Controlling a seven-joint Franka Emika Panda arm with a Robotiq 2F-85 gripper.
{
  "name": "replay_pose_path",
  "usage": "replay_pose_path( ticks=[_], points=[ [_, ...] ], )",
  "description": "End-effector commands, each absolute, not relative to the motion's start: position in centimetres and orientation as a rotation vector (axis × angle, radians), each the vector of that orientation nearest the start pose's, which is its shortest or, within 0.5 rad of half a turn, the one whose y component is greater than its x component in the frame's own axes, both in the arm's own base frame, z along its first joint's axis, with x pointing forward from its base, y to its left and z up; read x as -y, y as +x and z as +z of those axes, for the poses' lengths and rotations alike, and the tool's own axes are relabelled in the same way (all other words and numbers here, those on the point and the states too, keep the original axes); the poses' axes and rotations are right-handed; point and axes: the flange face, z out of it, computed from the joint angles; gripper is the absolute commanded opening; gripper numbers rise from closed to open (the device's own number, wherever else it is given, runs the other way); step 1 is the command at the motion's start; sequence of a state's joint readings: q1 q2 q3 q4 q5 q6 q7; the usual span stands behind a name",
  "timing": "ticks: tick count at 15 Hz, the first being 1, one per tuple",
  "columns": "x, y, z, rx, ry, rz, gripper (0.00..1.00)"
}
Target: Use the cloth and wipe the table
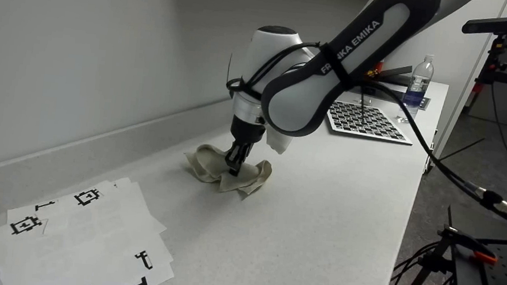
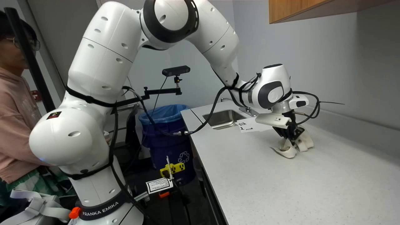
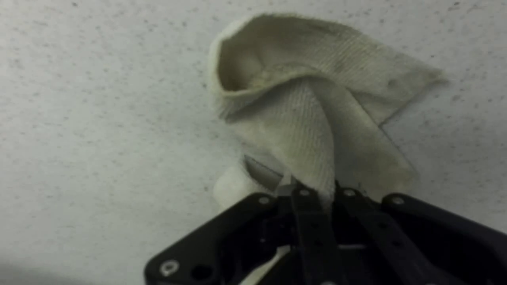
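- Near left, in an exterior view: printed paper sheets (image 1: 81,237) lie overlapping on the tabletop (image 1: 320,223).
- Farther back: the cloth (image 1: 209,162) rests crumpled on the tabletop, its edges raised in folds.
- At the cloth: the end effector (image 3: 328,194) points down, fingers nearly together, a fold of cloth gripped between them.
- Far right: a patterned board (image 1: 369,122) lies flat; a clear bottle (image 1: 417,89) stands upright just beside it.

Exterior views share the table (image 1: 314,232) from opposite directions, wrist view closest.
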State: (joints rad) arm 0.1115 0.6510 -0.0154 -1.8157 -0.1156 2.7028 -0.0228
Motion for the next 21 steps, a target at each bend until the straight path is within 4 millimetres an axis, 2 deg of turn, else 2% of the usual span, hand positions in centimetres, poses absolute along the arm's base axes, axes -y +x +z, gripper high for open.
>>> replay_pose_path(
  ticks=[1, 7, 8, 10, 13, 15, 21],
  points=[
    [-11.6, 68.5, 18.8, 0.458, -3.142, -0.299, 0.02],
    [-20.8, 69.4, 18.7, 0.687, -3.048, -0.253, 0.02],
    [-21.9, 69.5, 18.6, 0.720, -3.038, -0.249, 0.02],
    [-22.8, 69.7, 18.5, 0.759, -3.034, -0.238, 0.02],
    [-21.6, 70.1, 18.9, 0.750, -3.054, -0.233, 0.02],
    [-20.0, 70.2, 19.3, 0.713, -3.071, -0.246, 0.02],
    [-13.0, 69.6, 20.2, 0.552, -3.121, -0.305, 0.02]
  ],
)
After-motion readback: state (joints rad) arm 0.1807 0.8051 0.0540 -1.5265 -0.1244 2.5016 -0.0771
